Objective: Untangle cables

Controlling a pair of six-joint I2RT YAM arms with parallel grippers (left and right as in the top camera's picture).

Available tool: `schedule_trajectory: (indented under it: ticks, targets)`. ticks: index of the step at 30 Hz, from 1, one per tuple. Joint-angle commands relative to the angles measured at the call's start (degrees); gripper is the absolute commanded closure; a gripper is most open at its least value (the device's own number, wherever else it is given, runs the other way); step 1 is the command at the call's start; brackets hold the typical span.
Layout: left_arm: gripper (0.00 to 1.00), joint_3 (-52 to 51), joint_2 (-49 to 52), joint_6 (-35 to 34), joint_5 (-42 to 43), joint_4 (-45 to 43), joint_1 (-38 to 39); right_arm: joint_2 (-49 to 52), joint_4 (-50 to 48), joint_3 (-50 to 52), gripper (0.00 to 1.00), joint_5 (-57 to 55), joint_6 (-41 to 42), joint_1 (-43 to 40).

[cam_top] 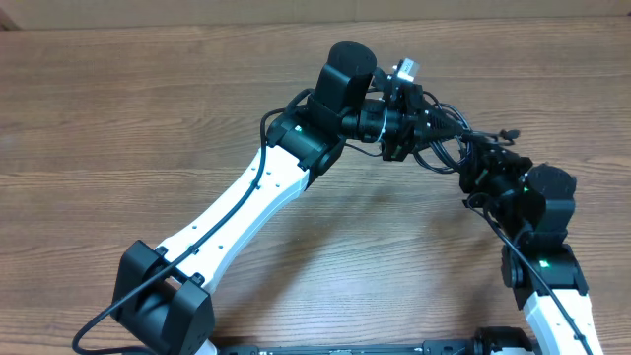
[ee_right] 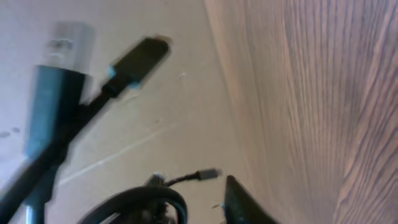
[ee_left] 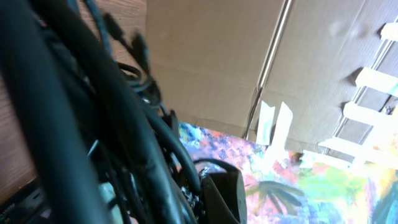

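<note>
The cables (cam_top: 446, 138) are a tangle of thin black cords hanging above the table between my two grippers. My left gripper (cam_top: 406, 126) is shut on one side of the bundle. In the left wrist view the cords (ee_left: 143, 124) crowd the left half, pressed against one dark finger (ee_left: 224, 193). My right gripper (cam_top: 480, 166) is closing on the other side. Its wrist view shows a black cable loop (ee_right: 149, 199) at the jaws beside one finger (ee_right: 245, 205). A dark plug (ee_right: 140, 59) and a small metallic plug (ee_right: 208, 174) dangle free.
The wooden table (cam_top: 148, 118) stretches to the left and front of the arms. In the left wrist view, a cardboard wall (ee_left: 217, 62) and a colourful painted sheet (ee_left: 298, 186) lie beyond the table.
</note>
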State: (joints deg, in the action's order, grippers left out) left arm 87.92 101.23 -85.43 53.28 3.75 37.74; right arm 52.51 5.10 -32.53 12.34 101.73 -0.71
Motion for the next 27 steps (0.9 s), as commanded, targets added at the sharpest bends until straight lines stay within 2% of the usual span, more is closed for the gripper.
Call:
schedule_trajectory:
  ticks: [1, 3, 13, 18, 22, 27]
  targets:
    - [0.96, 1.6, -1.6, -0.9, 3.8, -0.6, 0.2, 1.4, -0.5, -0.9, 0.88, 1.2, -0.2, 0.2]
    - [0.96, 1.6, -1.6, -0.8, 3.7, -0.6, 0.2, 1.8, -0.5, -0.9, 0.96, 2.2, -0.2, 0.2]
    - [0.96, 1.6, -1.6, -0.7, 3.1, -0.6, 0.0, 1.8, -0.5, -0.9, 0.96, 4.0, -0.6, 0.2]
    - [0.96, 1.6, -1.6, 0.9, 1.4, -0.6, -0.9, 1.7, -0.8, -0.9, 0.96, 7.0, -8.6, 0.2]
    - [0.96, 1.6, -1.6, 4.1, 1.1, -0.4, -2.5, 1.7, -0.7, -0.9, 0.96, 11.2, -19.4, 0.2]
    - [0.96, 1.6, -1.6, 8.3, -0.3, 3.8, -4.3, 1.7, -0.5, -0.9, 0.96, 16.4, -29.1, 0.2]
